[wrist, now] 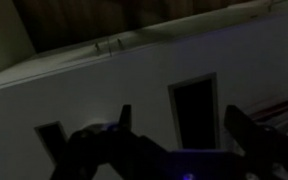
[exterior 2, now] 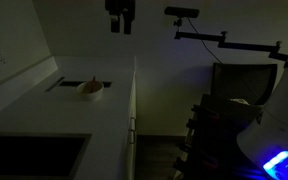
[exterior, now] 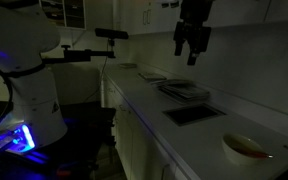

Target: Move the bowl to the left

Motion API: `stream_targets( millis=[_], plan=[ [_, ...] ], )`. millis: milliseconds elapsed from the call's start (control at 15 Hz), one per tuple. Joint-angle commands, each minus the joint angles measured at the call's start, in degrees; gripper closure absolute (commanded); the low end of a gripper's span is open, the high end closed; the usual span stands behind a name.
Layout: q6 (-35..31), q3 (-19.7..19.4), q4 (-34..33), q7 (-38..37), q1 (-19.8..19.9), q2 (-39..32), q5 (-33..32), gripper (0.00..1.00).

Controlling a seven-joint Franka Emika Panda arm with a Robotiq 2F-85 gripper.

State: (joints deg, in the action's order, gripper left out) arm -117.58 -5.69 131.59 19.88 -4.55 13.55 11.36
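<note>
Dim kitchen, white countertop (exterior: 149, 98): the small round cream-white bowl (exterior: 246, 148) sits untouched, far below the black gripper (exterior: 191, 52), whose jaws hang apart; the whole move is left.

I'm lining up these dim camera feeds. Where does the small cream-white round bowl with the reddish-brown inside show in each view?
In an exterior view: the small cream-white round bowl sits at lower right, on the white counter.
In an exterior view: the bowl is left of centre, on that counter.
Wrist view: the bowl's rim shows at lower left, mostly hidden behind the gripper.
Shared landmark: the white counter, seen in all three.
</note>
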Motion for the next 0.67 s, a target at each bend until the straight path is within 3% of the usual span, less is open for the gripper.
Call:
stream_targets(
  millis=[0,467,600],
  plan=[
    [-5.1,2.6,-4.2,-3.2,1.1,-8.4,-2.2,0.00],
    [-19.5,5.4,-13.9,-4.9,0.9,-29.7,-9.6,0.00],
    [-20.1,6.1,-18.2,-4.5,0.8,-35.5,-12.7,0.00]
  ],
)
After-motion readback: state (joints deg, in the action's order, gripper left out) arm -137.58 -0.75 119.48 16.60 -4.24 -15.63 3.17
